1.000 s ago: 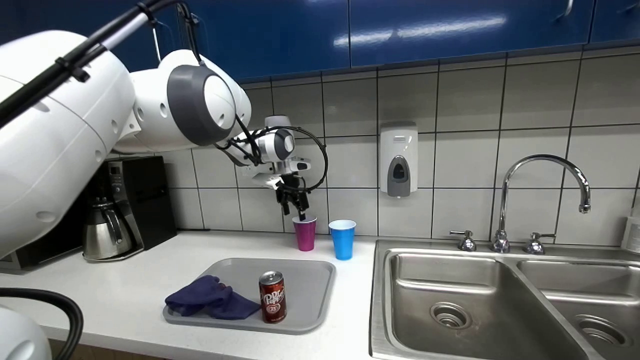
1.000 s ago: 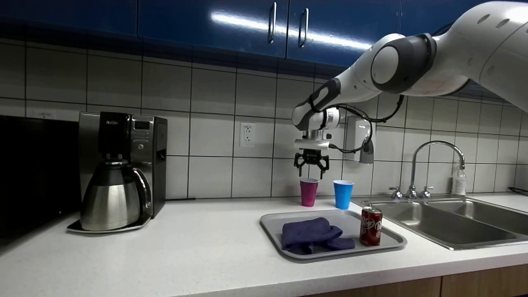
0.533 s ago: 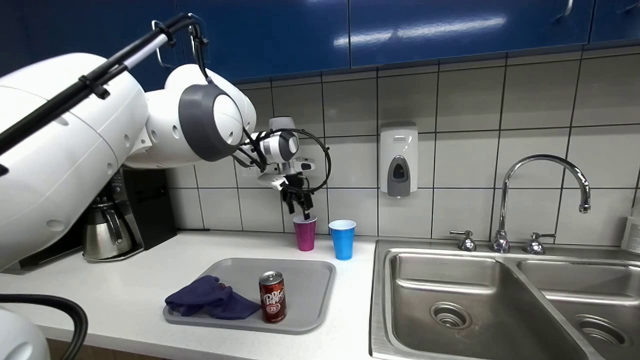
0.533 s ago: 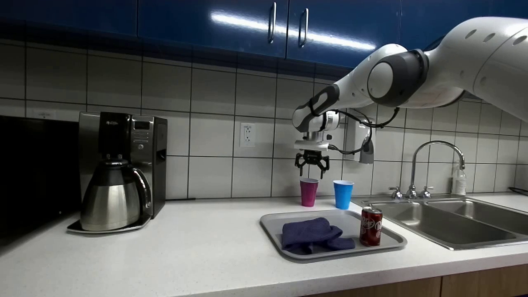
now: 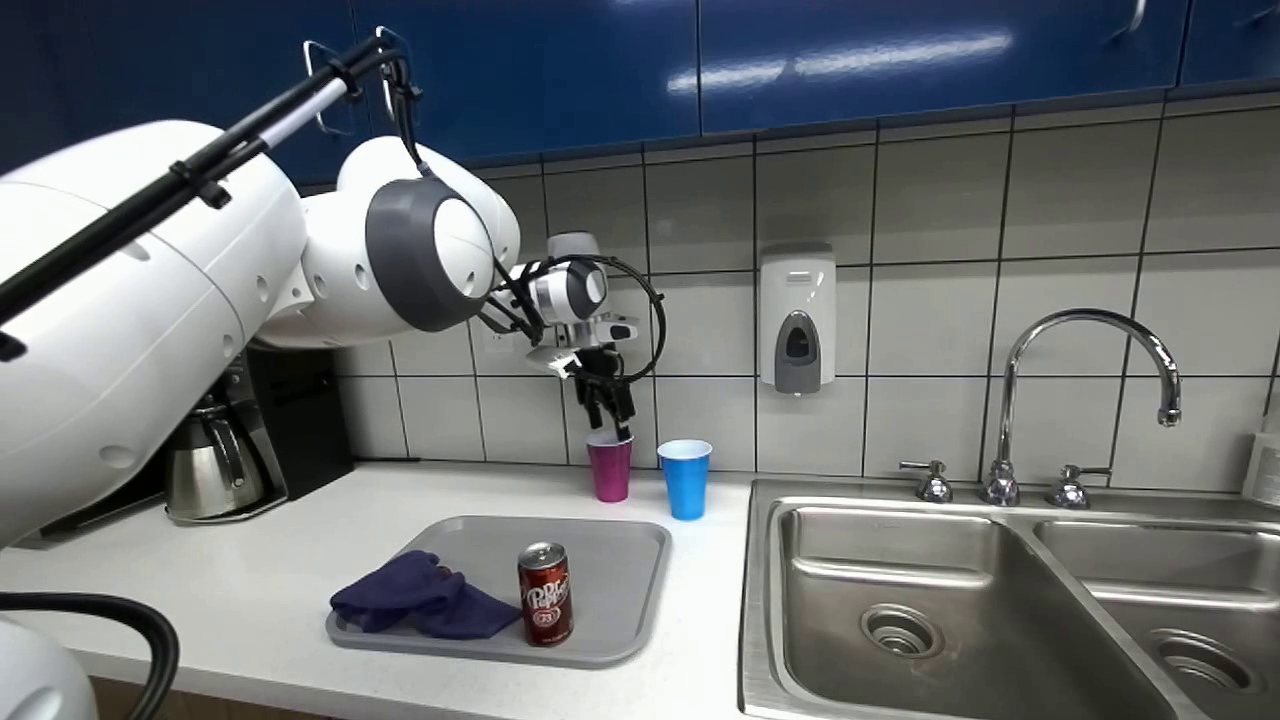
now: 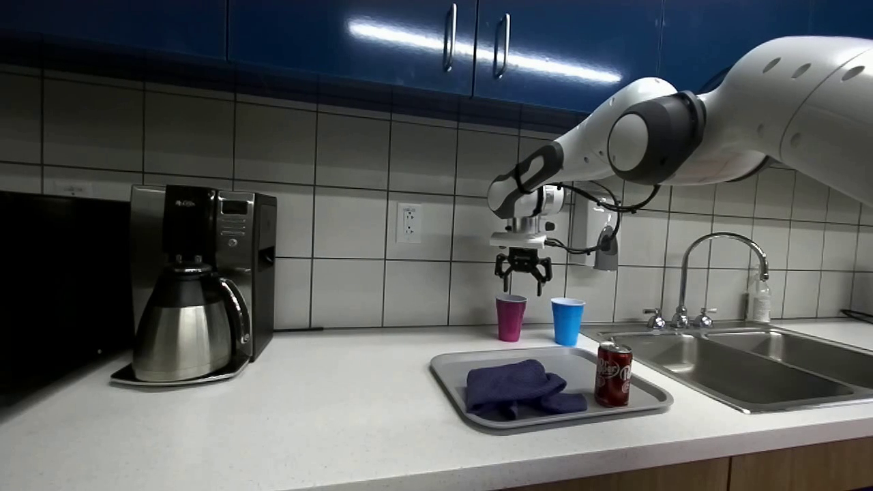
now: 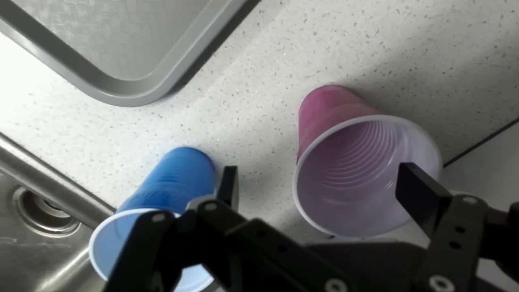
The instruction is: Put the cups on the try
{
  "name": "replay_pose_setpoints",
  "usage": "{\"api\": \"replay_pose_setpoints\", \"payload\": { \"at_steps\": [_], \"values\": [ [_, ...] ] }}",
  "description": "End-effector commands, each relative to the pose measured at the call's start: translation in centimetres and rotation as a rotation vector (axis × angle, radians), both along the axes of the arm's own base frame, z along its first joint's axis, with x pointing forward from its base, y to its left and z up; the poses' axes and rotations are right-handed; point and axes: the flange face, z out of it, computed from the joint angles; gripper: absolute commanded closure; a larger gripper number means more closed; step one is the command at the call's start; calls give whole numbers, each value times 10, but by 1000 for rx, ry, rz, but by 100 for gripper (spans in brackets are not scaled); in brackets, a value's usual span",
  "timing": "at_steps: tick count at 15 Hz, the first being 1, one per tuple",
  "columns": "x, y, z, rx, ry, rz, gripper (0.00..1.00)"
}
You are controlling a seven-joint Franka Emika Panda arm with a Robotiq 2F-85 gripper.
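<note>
White counter (image 6: 341,409), steel sink (image 5: 940,570) | tiled wall (image 6: 351,225), blue cabinets (image 6: 354,61) | tray (image 5: 615,585) near blue cup (image 5: 685,482) | gripper (image 6: 523,291) spread wide above purple cup (image 6: 510,319)

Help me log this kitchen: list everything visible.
Counter: 1, white, against wall
Purple cup: 1, magenta, counter
Blue cup: 1, blue, counter
Tray: 1, grey, counter
Cloth: 1, indigo, tray
Can: 1, red, tray
Coffeemaker: 1, black-silver, counter
Carafe: 1, steel-black, coffeemaker
Boxy unit: 1, black, beside coffeemaker
Sink: 1, steel, counter
Faucet: 1, chrome, sink rim
Faucet handles: 2, chrome, sink rim
Dispenser: 1, white-grey, wall
Bottle: 1, pale, behind sink
Outlets: 1+, white, wall
Cabinets: several, blue, overhead
Arm: 1, white-grey, above counter
Cables: several, black, arm
Gripper: 1, black, open, near purple cup
</note>
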Motion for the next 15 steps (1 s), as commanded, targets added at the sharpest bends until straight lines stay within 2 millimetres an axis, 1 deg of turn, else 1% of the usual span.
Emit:
{"api": "replay_pose_setpoints", "payload": {
  "at_steps": [1, 5, 11, 13, 14, 15],
  "values": [
    [2, -5, -2, 0, 18, -50, 0],
    [1, -7, -17, -5, 37, -60, 0],
    [-1, -7, -48, -9, 75, -59, 0],
    [-3, -5, -54, -8, 92, -55, 0],
    [-2, -5, -55, -11, 92, -54, 2],
    [-2, -5, -56, -10, 89, -51, 26]
  ]
}}
